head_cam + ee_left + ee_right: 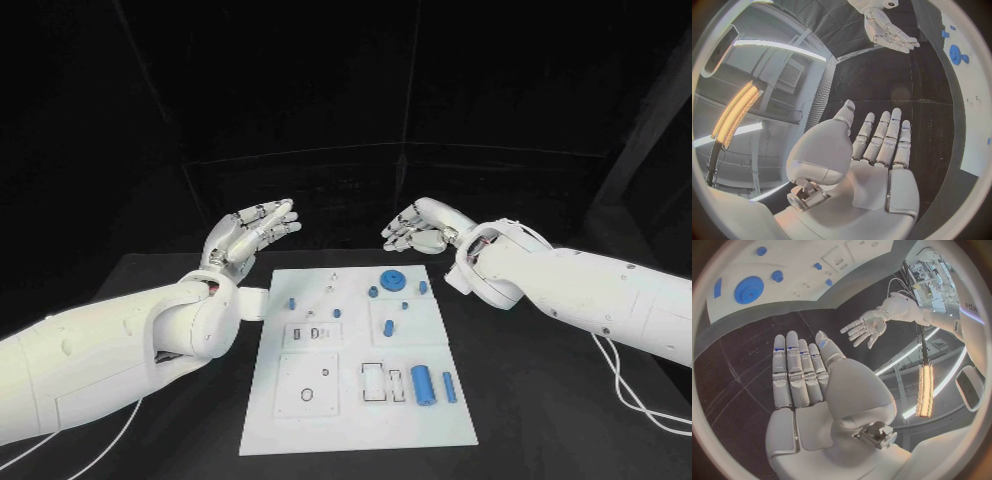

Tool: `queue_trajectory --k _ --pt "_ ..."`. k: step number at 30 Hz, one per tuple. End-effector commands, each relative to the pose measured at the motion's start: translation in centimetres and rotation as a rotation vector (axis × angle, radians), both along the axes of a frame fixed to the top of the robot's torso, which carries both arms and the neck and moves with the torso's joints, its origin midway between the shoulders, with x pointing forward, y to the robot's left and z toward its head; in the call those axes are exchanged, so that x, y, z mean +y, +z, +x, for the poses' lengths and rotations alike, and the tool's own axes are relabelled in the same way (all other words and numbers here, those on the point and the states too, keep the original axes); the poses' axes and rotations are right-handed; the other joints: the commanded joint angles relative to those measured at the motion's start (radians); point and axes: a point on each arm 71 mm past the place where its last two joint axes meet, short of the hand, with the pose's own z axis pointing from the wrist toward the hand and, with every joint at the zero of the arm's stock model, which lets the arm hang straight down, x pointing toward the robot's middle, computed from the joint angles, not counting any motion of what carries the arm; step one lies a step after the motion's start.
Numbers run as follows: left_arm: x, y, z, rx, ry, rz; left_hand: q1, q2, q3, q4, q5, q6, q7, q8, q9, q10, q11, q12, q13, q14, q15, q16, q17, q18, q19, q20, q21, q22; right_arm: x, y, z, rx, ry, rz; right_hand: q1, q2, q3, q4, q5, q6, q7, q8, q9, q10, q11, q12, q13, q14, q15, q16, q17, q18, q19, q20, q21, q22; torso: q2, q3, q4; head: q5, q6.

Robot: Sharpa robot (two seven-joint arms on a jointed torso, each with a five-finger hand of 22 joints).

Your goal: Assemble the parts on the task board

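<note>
The white task board [361, 420] lies in the middle of the black table. On it sit a blue gear [391, 278], small blue pegs [290, 301], a thick blue cylinder [423, 385] and a thinner blue pin [449, 387]. My left hand [254, 234] hovers beyond the board's far left corner, fingers straight and apart, holding nothing. My right hand [421, 227] hovers beyond the far right corner, fingers slightly curved, also empty. The left wrist view has my open left palm [873, 160], the right hand [889, 31] and the gear [955, 53]. In the right wrist view are my right palm [807, 385] and the gear [748, 290].
Bare black table [562, 400] surrounds the board on both sides and in front. White cables [635, 395] trail from my right arm at the right. The board has several empty recesses, such as a round one [309, 382] near its front left.
</note>
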Motion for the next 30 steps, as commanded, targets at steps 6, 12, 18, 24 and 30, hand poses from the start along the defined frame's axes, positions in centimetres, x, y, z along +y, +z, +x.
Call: queue_trajectory --k 6,12,18,24,30 --pt "-0.3 1.0 -1.3 -0.049 -0.095 -0.07 -0.011 0.011 0.01 0.001 0.001 -0.001 0.106 -0.002 -0.004 0.005 0.003 -0.005 -0.001 0.006 0.004 -0.005 -0.006 0.01 -0.015 0.0 -0.008 -0.006 1.6 -0.3 0.0 -0.079 0.052 -0.349 -0.002 -0.032 -0.003 -0.036 0.005 0.056 -0.029 -0.023 0.001 0.108 -0.044 -0.027 0.004 0.27 -0.071 0.129 0.098 0.011 0.203 -0.099 0.168 0.076 0.047 -0.0018 0.0194 -0.019 0.004" --pt "-0.6 1.3 -2.0 -0.048 -0.127 -0.088 -0.021 0.011 0.011 0.003 0.001 -0.005 0.107 -0.005 -0.005 0.004 0.003 -0.009 -0.001 0.006 0.005 -0.01 -0.009 0.008 -0.027 0.0 -0.013 -0.01 2.3 -0.6 0.2 -0.084 0.049 -0.436 -0.018 -0.042 -0.012 -0.034 0.004 0.029 -0.031 -0.031 -0.001 0.115 -0.049 -0.027 0.005 0.274 -0.08 0.277 0.198 0.008 0.227 -0.115 0.256 0.126 0.062 -0.003 0.0277 -0.029 0.004" --pt "-0.9 1.5 -2.5 -0.045 -0.155 -0.101 -0.033 0.008 0.012 0.002 0.0 -0.022 0.107 -0.012 -0.006 -0.003 0.005 -0.017 -0.002 0.0 0.007 -0.019 -0.014 0.006 -0.033 0.0 -0.018 -0.014 2.6 -0.9 0.4 -0.07 0.048 -0.474 -0.03 -0.045 -0.018 -0.034 -0.006 0.0 -0.032 -0.028 0.0 0.097 -0.046 -0.03 0.002 0.267 -0.08 0.392 0.281 0.008 0.23 -0.116 0.329 0.17 0.076 -0.0051 0.0332 -0.037 0.001" --pt "-1.1 1.7 -2.8 -0.045 -0.164 -0.104 -0.041 0.003 0.011 0.001 0.001 -0.02 0.107 -0.013 -0.006 -0.003 0.005 -0.02 -0.001 0.001 0.008 -0.023 -0.016 0.004 -0.06 0.0 -0.03 -0.021 2.8 -1.2 0.6 -0.052 0.051 -0.507 -0.039 -0.045 -0.025 -0.033 -0.01 -0.009 -0.033 -0.026 0.001 0.058 -0.042 -0.031 0.002 0.256 -0.078 0.454 0.326 0.009 0.234 -0.115 0.38 0.2 0.091 -0.0046 0.0372 -0.041 0.005" --pt "-1.3 1.8 -2.9 -0.043 -0.178 -0.109 -0.043 0.002 0.011 0.0 0.001 -0.021 0.107 -0.014 -0.006 -0.003 0.005 -0.021 -0.001 0.001 0.009 -0.024 -0.017 0.003 -0.066 0.0 -0.033 -0.022 3.1 -1.4 0.8 -0.04 0.057 -0.533 -0.047 -0.042 -0.031 -0.033 -0.015 -0.003 -0.036 -0.025 0.002 0.03 -0.041 -0.027 0.004 0.264 -0.083 0.589 0.445 0.009 0.238 -0.111 0.436 0.234 0.101 -0.0042 0.0406 -0.04 0.005"
